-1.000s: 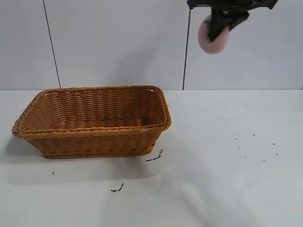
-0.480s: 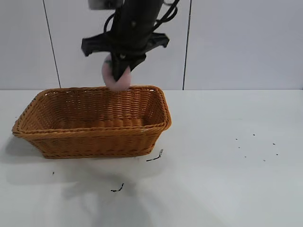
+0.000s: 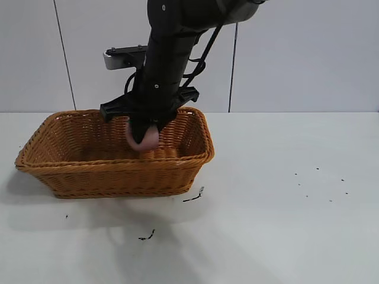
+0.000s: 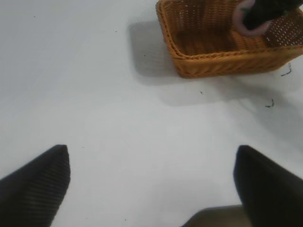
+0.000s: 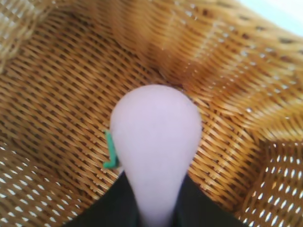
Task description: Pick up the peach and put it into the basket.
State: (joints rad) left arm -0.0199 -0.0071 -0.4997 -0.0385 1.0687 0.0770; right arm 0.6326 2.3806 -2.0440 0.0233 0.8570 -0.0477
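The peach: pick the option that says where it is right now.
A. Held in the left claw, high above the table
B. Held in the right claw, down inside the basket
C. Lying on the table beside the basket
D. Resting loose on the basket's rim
B: the right claw is shut on the peach, lowered inside the basket, with woven wicker all around it in the right wrist view.

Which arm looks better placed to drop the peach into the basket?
The right arm. Its claw is shut on the peach and already hangs inside the basket, so it probably only has to let go. The left claw is open, holds nothing and sits well away from the basket.
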